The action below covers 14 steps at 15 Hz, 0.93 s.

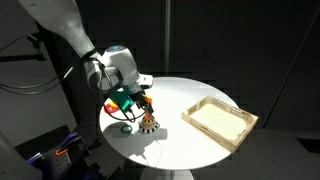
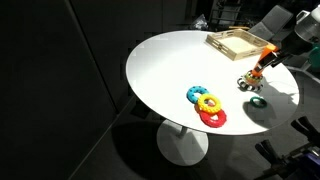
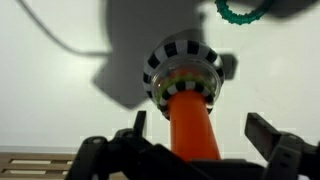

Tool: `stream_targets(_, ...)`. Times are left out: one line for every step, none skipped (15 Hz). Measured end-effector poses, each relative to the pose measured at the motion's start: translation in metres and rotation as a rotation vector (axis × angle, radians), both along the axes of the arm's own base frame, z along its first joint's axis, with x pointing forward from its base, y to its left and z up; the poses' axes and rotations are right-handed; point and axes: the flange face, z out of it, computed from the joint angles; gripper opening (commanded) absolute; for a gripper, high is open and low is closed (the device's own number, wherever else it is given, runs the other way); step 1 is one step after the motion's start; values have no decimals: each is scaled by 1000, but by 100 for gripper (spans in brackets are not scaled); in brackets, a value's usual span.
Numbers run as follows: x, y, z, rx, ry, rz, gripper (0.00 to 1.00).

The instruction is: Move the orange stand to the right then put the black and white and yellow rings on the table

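Note:
The orange stand (image 3: 190, 125) is upright on the white round table (image 2: 170, 65). A black and white ring (image 3: 184, 58) sits at its foot with a yellow ring (image 3: 180, 85) on it. The stand also shows in both exterior views (image 1: 147, 119) (image 2: 254, 74). My gripper (image 3: 200, 130) is open, with one finger on each side of the orange post and a gap on both sides. It shows at the stand's post in both exterior views (image 1: 139, 104) (image 2: 272, 56).
A green ring (image 3: 244, 11) (image 1: 125, 126) (image 2: 258, 101) lies on the table near the stand. A wooden tray (image 1: 220, 121) (image 2: 240, 42) stands further off. Blue (image 2: 196, 93), yellow (image 2: 208, 102) and red (image 2: 213, 118) rings lie piled together near the table's edge.

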Motion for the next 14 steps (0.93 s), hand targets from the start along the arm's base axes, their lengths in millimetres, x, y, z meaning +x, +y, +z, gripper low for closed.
stream_targets(-2,0,-2,-4,6,6,100)
stream_targets(-5,0,-4,-9,13,14,100)
stream_targets(-7,-1,-5,-16,19,23,100)
stream_targets(-8,-1,-6,-21,22,29,100)
stream_targets(-8,0,-6,-23,23,33,100)
stream_targets(-8,0,-6,-24,22,34,100)
stream_targets(-8,0,-5,-25,21,34,100)
stream_targets(-8,0,-5,-25,20,35,100)
stream_targets(-8,0,-5,-25,21,35,100)
stream_targets(-9,0,-7,-24,25,35,100)
stream_targets(-9,0,-9,-24,29,35,100)
stream_targets(-9,0,-10,-23,32,34,100)
stream_targets(-9,0,-12,-23,34,35,100)
stream_targets(-9,1,-13,-23,31,36,100)
